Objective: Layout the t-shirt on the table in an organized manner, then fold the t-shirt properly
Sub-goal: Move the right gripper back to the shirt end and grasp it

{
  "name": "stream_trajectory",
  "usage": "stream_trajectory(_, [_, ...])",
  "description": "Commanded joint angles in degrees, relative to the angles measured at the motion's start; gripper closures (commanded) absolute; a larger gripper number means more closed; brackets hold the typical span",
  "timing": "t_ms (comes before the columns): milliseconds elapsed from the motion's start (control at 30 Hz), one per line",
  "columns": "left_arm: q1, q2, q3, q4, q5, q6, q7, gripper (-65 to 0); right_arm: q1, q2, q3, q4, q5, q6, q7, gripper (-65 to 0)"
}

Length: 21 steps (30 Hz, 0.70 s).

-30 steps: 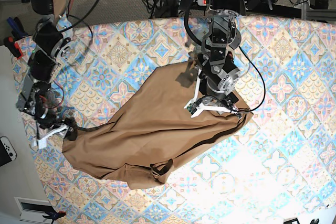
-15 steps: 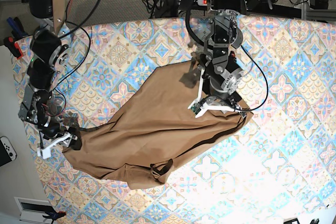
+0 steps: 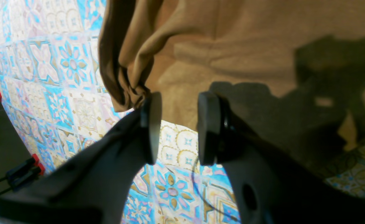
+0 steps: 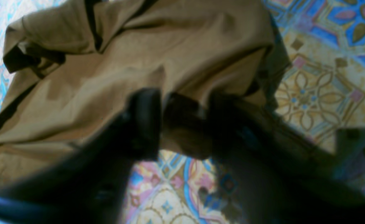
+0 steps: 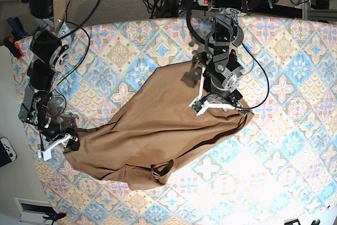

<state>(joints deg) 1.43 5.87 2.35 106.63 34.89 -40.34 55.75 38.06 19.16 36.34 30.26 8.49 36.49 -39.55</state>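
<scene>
The t-shirt [image 5: 158, 130] lies crumpled across the centre of the table [image 5: 295, 77], stretched from about 8 o'clock to 3 o'clock in the base view. Its lower edge bunches into a dark fold at 6 o'clock. Its upper edge rises to a peak near 12 o'clock, below the left arm.

The right gripper [image 4: 182, 124] sits at the garment's 8 o'clock corner, at the table's left edge. In the right wrist view a dark wad of fabric fills the space between the two pads, and the jaws stand about half open, closing. The view is blurred, so a firm grip cannot be confirmed.

The left gripper [image 3: 177, 127] is at the 3 o'clock corner. Its jaws stand partly apart with bare table visible between them. A gathered fold of fabric lies below, in line with one pad [image 3: 151, 124]; nothing sits between the pads.

Open patterned table surrounds the garment, with the widest room from 3 to 5 o'clock. Little margin remains at 8 o'clock.

Compared with one second earlier, the right gripper is lower along the left edge and the left-hand corner of the garment is nearly unchanged. The left arm and the 3 o'clock corner are nearly unchanged.
</scene>
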Motion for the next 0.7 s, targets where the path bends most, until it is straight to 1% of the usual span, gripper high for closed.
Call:
stream_trajectory(0, [-0.95,0.24,0.16,1.2,0.31,0.34,-0.49,-19.5,1.89,0.75,-0.25,0.82,0.96,0.65,1.09,-13.4])
stream_trajectory(67, [-0.95,0.24,0.16,1.2,0.31,0.34,-0.49,-19.5,1.72,0.75,-0.25,0.82,0.96,0.65,0.74,-0.5])
stream_trajectory(133, [-0.95,0.24,0.33,1.2,0.14,0.34,-0.58,-19.5,1.72,0.75,-0.25,0.82,0.96,0.65,0.3,0.0])
stream_trajectory(300, [-0.77,0.77,0.42,1.28,-0.3,0.34,-0.58,-19.4,1.63,0.93,-0.16,1.17,0.96,0.65,-6.03,0.0])
stream_trajectory(367, [-0.16,0.77,0.42,1.28,-0.3,0.34,-0.67,-19.4,1.63,2.34,-0.07,2.84,0.96,0.65,-8.41,0.0])
stream_trajectory(433, [0.19,0.77,0.51,1.37,-0.3,0.34,-0.67,-19.4,1.63,2.42,0.1,7.23,0.96,0.65,-11.57,0.0])
stream_trajectory(533, [0.37,0.77,0.33,1.37,-0.3,0.34,-0.67,-19.4,0.31,2.69,0.19,17.08,1.05,0.65,-15.61,0.0])
stream_trajectory(633, [0.37,0.77,0.33,1.37,-0.3,0.34,-0.67,-19.4,-2.86,2.6,0.19,24.73,1.13,0.39,-17.11,0.0])
stream_trajectory(667, [0.37,0.77,0.42,1.37,-0.3,0.34,-0.67,-19.4,-2.94,2.6,0.19,26.22,1.13,-0.75,-17.72,0.0])
